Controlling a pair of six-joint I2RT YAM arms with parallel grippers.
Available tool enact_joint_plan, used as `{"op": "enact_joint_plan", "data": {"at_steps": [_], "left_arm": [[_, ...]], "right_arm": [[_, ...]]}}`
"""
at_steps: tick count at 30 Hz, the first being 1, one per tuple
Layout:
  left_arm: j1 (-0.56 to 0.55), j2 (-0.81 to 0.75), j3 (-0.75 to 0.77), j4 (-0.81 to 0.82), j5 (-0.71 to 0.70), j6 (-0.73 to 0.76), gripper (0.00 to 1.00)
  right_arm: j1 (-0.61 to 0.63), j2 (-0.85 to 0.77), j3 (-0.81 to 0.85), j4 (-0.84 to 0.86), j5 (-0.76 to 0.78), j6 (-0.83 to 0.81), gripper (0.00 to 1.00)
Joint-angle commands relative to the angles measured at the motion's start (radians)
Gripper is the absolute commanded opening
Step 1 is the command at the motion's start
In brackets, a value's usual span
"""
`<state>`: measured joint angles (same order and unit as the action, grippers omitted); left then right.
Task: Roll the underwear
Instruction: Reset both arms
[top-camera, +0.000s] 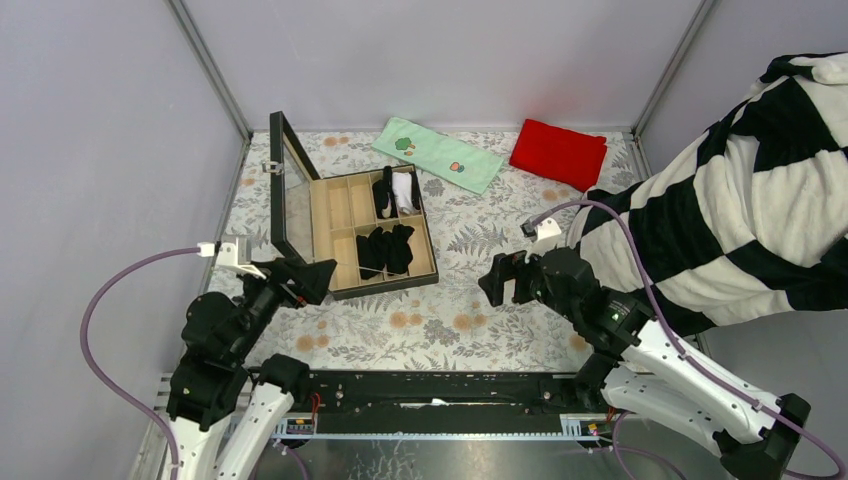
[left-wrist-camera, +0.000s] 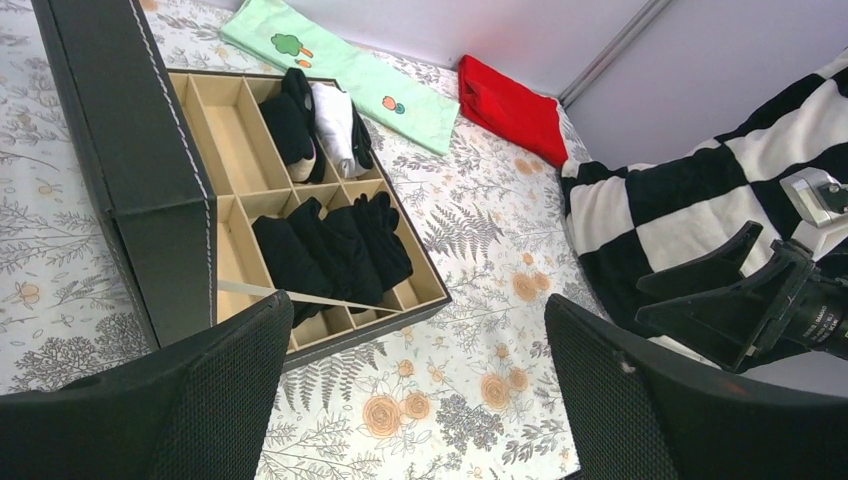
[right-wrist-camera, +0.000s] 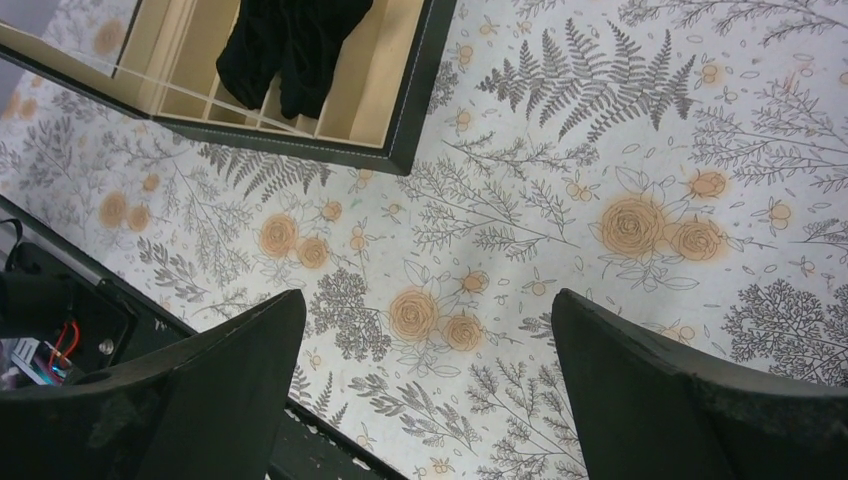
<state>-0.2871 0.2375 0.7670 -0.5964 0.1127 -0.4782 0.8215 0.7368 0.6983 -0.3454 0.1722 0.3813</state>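
Several black underwear pieces (top-camera: 385, 250) lie rolled side by side in the near right compartments of the open organizer box (top-camera: 345, 290). Another black piece (top-camera: 383, 192) lies in a far compartment beside a white garment (top-camera: 404, 190). In the left wrist view the underwear (left-wrist-camera: 335, 250) fills only part of the near row of the box (left-wrist-camera: 420, 310). The right wrist view shows the underwear (right-wrist-camera: 285, 45) hanging over the dividers. My left gripper (top-camera: 316, 276) (left-wrist-camera: 415, 390) hovers open at the box's near left corner. To the right of the box my right gripper (top-camera: 506, 284) (right-wrist-camera: 425, 390) is open over bare floral cloth. Neither holds anything.
The box lid (top-camera: 282, 185) stands upright on the box's left side. A green cloth (top-camera: 437, 153) and a red cloth (top-camera: 558, 153) lie at the back. A black-and-white checkered blanket (top-camera: 740, 200) covers the right side, close behind my right arm. The floral tablecloth (top-camera: 440, 320) spans the table.
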Motion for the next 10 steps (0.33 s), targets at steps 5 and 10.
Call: {"op": "enact_joint_plan", "data": {"at_steps": [5,10], "left_arm": [[0.005,-0.012,-0.033,0.033,0.035,-0.008,0.99],[0.005,-0.017,-0.038,0.041,0.057,-0.006,0.99]], "right_arm": [[-0.005,-0.090,-0.053,0.056,0.018,-0.037,1.00],[-0.004,-0.151,-0.059,0.007,0.047,-0.056,1.00]]}}
